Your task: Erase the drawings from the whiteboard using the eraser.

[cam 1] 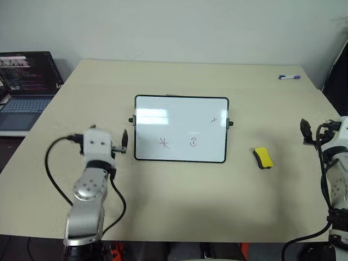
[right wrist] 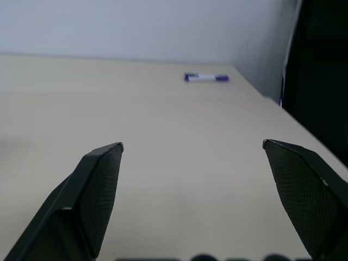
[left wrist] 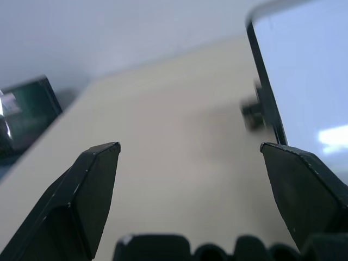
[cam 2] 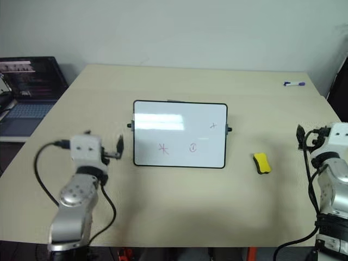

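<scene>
Whiteboard (cam 1: 181, 129) stands at the middle of the counter (cam 1: 179, 206), with three red drawings (cam 1: 164, 143) on its lower and right part: a star, a circled shape and a small x. Right of it, apart from the frame, lies the yellow eraser (cam 1: 263, 157). The left tool (cam 1: 124, 141) hovers just left of the board, fingers wide and empty. The right tool (right wrist: 193, 157) hangs at the counter's right edge, also wide and empty. A marker pen (cam 1: 289, 77) lies far right; a laptop (cam 1: 27, 89) sits off to the far left.
</scene>
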Controlling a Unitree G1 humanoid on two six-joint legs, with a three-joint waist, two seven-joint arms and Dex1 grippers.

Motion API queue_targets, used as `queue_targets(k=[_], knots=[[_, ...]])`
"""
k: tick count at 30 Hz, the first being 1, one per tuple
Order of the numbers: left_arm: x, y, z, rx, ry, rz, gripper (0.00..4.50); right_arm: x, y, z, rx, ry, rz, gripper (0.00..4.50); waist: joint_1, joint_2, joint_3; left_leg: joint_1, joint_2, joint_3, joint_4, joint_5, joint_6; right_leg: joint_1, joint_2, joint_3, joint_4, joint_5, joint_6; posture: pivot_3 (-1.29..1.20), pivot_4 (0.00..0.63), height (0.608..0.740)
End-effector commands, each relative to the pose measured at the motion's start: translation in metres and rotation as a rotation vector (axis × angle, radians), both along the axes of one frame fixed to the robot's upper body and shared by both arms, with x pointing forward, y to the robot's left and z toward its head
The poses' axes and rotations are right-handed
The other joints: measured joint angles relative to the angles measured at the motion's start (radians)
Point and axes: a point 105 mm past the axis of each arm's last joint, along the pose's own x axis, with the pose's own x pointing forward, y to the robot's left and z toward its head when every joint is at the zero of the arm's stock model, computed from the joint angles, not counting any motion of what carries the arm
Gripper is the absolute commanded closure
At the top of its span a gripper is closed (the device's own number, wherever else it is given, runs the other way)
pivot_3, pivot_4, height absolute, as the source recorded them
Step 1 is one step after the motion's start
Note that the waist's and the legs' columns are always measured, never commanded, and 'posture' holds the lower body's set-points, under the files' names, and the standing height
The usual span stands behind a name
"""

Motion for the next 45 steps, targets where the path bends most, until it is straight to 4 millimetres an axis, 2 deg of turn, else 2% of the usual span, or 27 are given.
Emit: queue_targets(k=[1,3,4,5,6,7,9,11,14,17,19,25,29,35,38,45], knots=[[0.007,-0.008,0.048,0.026,-0.098,-0.114,0.0,-0.007,0.025,0.023,-0.004,-0.029,0.135,0.03,-0.001,-0.001,0.001,0.0,0.0,0.0,0.0,0.0,0.0,0.0,0.0,0.0,0.0,0.0,0.0,0.0,0.15,0.74],[0.013,-0.014,0.067,0.034,-0.116,-0.213,0.0,-0.013,0.038,0.027,0.003,-0.014,0.184,0.03,0.002,-0.002,0.001,-0.001,0.0,-0.001,0.0,0.0,0.0,0.0,0.0,-0.002,0.0,0.0,0.0,0.0,0.15,0.74],[0.02,-0.043,0.081,0.04,-0.113,-0.395,0.0,-0.023,0.04,0.025,0.004,0.042,0.221,0.03,0.007,-0.001,0.002,-0.002,-0.001,-0.002,0.001,0.0,0.0,0.0,0.0,-0.002,0.0,0.0,0.0,0.0,0.15,0.74],[0.025,-0.067,0.089,0.035,-0.101,-0.551,0.0,-0.033,0.034,0.017,-0.035,0.124,0.184,0.03,0.018,-0.001,0.002,-0.002,-0.001,-0.002,0.001,0.0,0.0,0.0,0.0,-0.002,0.0,0.0,0.0,0.0,0.15,0.74],[0.028,-0.088,0.09,0.031,-0.057,-0.686,0.0,-0.04,0.028,0.01,-0.039,0.193,0.146,0.03,0.03,0.0,0.002,-0.006,-0.002,-0.005,0.004,0.0,0.0,0.0,0.0,-0.006,-0.001,0.0,0.0,0.0,0.15,0.74],[0.029,-0.096,0.088,0.028,-0.023,-0.762,0.0,-0.045,0.027,0.005,-0.04,0.235,0.115,0.03,0.035,-0.001,0.002,-0.009,-0.003,-0.006,0.005,0.0,0.0,0.0,0.0,-0.009,-0.002,0.0,-0.001,0.0,0.15,0.74],[0.033,-0.11,0.077,0.061,0.036,-0.858,0.0,-0.051,0.038,-0.001,-0.004,0.279,0.142,0.03,0.031,0.0,0.0,-0.009,-0.004,-0.005,0.005,0.0,0.0,0.0,0.001,-0.007,-0.004,0.003,-0.001,0.0,0.15,0.74],[0.027,-0.14,0.066,0.131,0.099,-1.046,0.0,-0.056,0.057,-0.005,0.014,0.325,0.191,0.03,0.017,0.0,0.001,-0.008,-0.004,-0.003,0.005,0.0,0.0,0.0,0.0,-0.005,-0.004,0.003,-0.001,0.0,0.15,0.74],[0.004,-0.178,0.05,0.227,0.197,-1.332,0.0,-0.061,0.071,-0.016,0.098,0.37,0.209,0.03,0.006,0.0,0.003,-0.009,-0.001,-0.005,0.004,0.0,0.0,-0.002,0.001,-0.006,-0.004,0.001,0.003,0.0,0.15,0.74],[-0.018,-0.199,0.035,0.332,0.277,-1.559,0.0,-0.063,0.088,-0.025,0.14,0.399,0.236,0.03,0.006,0.001,0.003,-0.009,0.0,-0.008,0.004,0.0,0.0,-0.002,0.002,-0.007,-0.002,0.0,0.002,0.0,0.15,0.74],[-0.028,-0.209,0.029,0.406,0.301,-1.668,0.0,-0.062,0.093,-0.03,0.151,0.411,0.222,0.03,0.005,0.002,0.003,-0.009,-0.001,-0.007,0.004,0.0,0.0,-0.002,0.002,-0.007,-0.002,-0.001,0.002,0.0,0.15,0.74],[-0.027,-0.221,0.017,0.558,0.311,-1.753,0.0,-0.053,0.1,-0.049,0.14,0.442,0.185,0.03,0.006,0.001,0.003,-0.01,-0.003,-0.007,0.005,0.0,0.0,-0.002,0.004,-0.006,-0.002,-0.001,0.002,0.0,0.15,0.74],[-0.026,-0.222,0.014,0.568,0.306,-1.76,0.0,-0.044,0.102,-0.059,0.127,0.454,0.176,0.03,0.006,0.001,0.003,-0.012,-0.004,-0.007,0.005,0.0,0.001,-0.004,0.004,-0.007,-0.003,0.0,0.002,0.0,0.15,0.74],[-0.022,-0.216,0.013,0.572,0.31,-1.728,0.0,-0.037,0.093,-0.069,0.092,0.458,0.132,0.03,0.008,0.001,0.003,-0.014,-0.003,-0.008,0.005,0.0,0.001,-0.005,0.004,-0.007,-0.003,0.0,0.002,0.0,0.15,0.74],[-0.02,-0.211,0.012,0.566,0.317,-1.709,0.0,-0.035,0.092,-0.071,0.098,0.461,0.135,0.62,0.007,0.001,0.003,-0.014,-0.003,-0.008,0.005,0.0,0.001,-0.006,0.004,-0.007,-0.003,0.0,0.002,0.0,0.15,0.74],[-0.021,-0.2,0.008,0.52,0.343,-1.67,0.0,-0.033,0.099,-0.075,0.103,0.479,0.172,3.02,0.006,0.001,0.003,-0.013,-0.003,-0.008,0.005,0.0,0.001,-0.006,0.005,-0.007,-0.001,0.0,0.002,0.0,0.15,0.74]])
